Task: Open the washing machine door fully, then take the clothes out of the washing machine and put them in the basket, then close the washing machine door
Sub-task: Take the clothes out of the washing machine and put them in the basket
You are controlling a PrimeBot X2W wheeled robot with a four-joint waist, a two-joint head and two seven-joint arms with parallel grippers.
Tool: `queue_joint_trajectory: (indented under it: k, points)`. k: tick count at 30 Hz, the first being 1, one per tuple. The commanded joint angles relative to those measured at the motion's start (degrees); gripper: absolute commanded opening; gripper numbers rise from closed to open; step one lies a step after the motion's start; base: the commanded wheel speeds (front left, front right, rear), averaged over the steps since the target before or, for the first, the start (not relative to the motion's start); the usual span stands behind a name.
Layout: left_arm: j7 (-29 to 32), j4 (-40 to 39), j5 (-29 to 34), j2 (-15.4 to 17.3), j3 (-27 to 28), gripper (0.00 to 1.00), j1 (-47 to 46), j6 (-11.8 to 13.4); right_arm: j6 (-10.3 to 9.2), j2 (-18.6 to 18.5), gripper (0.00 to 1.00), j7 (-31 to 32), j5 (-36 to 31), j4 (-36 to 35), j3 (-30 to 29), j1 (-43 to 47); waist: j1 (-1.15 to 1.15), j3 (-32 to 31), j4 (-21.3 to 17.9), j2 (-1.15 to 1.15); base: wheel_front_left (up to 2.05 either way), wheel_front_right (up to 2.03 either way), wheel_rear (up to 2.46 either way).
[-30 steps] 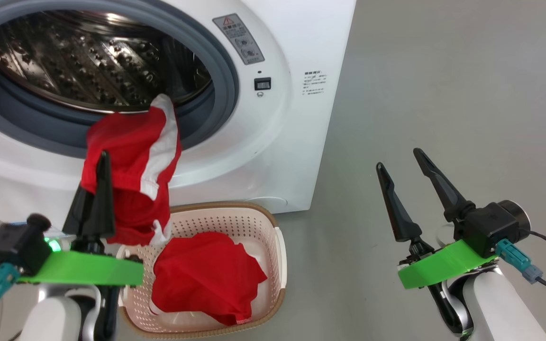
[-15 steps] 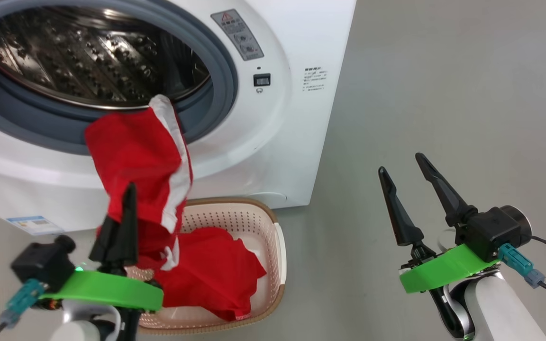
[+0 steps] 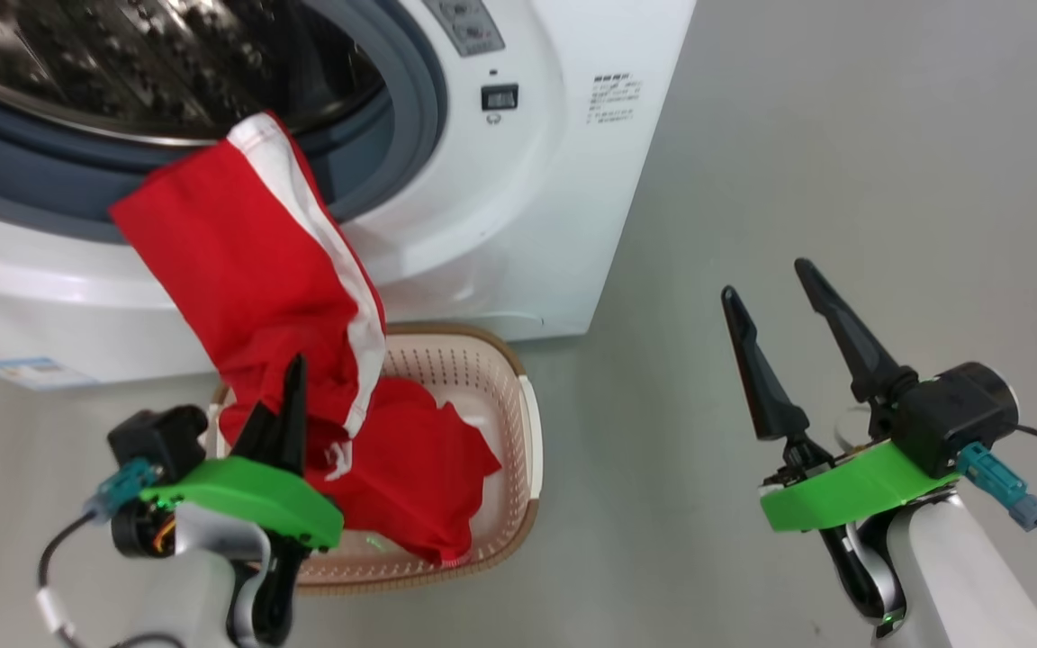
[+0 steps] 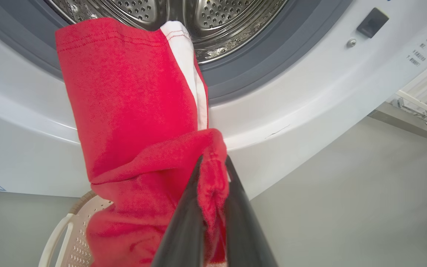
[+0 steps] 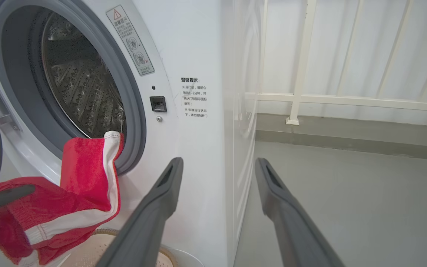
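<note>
Currently, the left tool (image 3: 295, 364) is pressed together on a fold of the red garment (image 3: 248, 261). Both fingers pinch the fabric, as the left wrist view confirms. The red garment extends up and away from the tool tips. Its white-striped upper end reaches the lower edge of the grey rubber ring (image 3: 415, 108) at the mouth of the washing machine (image 3: 527, 225), in front of the steel drum (image 4: 213, 22). Its lower end hangs bunched around the fingers, above the near-left part of the basket (image 3: 532, 423). The basket stands on the floor (image 3: 843, 180) just in front of the washing machine. A second red garment (image 3: 428, 468) lies inside it, immediately right of the left tool in the head view. The right tool (image 3: 766, 279) is spread wide and grips nothing. It hangs over the floor to the right of the washing machine's front corner, well apart from the basket, both garments and the left tool.
</note>
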Motion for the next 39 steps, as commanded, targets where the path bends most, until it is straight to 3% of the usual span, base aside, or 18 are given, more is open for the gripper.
queue_joint_trajectory:
  k: [1,17,23,29,30,32,34,39]
  points:
    - [-0.52,1.45,-0.53,0.63,1.15,0.00,-2.58,-0.46,0.28,0.17,1.00,-0.36,-0.74,-1.83,0.74,-1.33,0.00,2.45,0.03,0.00,0.00,0.00,0.00]
    - [1.02,34.59,-2.85,-0.28,-0.41,0.00,-17.73,-1.91,0.28,0.17,1.00,-0.36,-0.72,-3.15,1.65,-4.58,0.00,9.76,-1.83,0.00,0.00,0.00,0.00]
    - [1.34,42.04,-3.75,-0.51,-0.71,0.00,-20.19,-2.27,0.28,0.17,1.00,-0.36,-0.48,-3.36,1.79,-5.46,0.00,11.52,-2.81,0.00,0.00,0.00,0.00]
    - [0.56,44.34,-4.03,-0.63,-1.28,0.00,-21.44,-2.75,0.28,0.17,1.00,-0.36,-0.57,-3.41,1.28,-5.74,0.00,12.42,-2.79,0.00,0.00,0.00,0.00]
    - [0.37,44.61,-4.06,-0.65,-1.42,0.03,-21.65,-2.83,0.28,0.17,1.00,-0.36,-0.59,-3.39,1.18,-5.75,0.00,12.50,-2.72,0.00,0.00,0.00,0.00]
    - [-0.27,45.00,-3.86,-0.68,-1.88,0.41,-22.09,-2.95,0.28,0.17,1.00,-0.36,-0.64,-3.27,1.00,-5.75,0.00,12.51,-2.53,0.00,0.00,0.00,0.00]
    - [-0.74,45.29,-3.68,-0.70,-2.34,1.00,-22.54,-3.12,0.28,0.17,1.00,-0.36,-0.66,-3.02,0.85,-5.76,0.00,12.28,-2.29,0.00,0.00,0.00,0.00]
    - [-2.30,45.67,-3.08,-0.75,-3.65,1.00,-22.99,-3.50,0.28,0.17,1.00,-0.36,-0.40,-2.27,0.78,-5.66,0.00,10.46,-1.58,0.00,0.00,0.00,0.00]
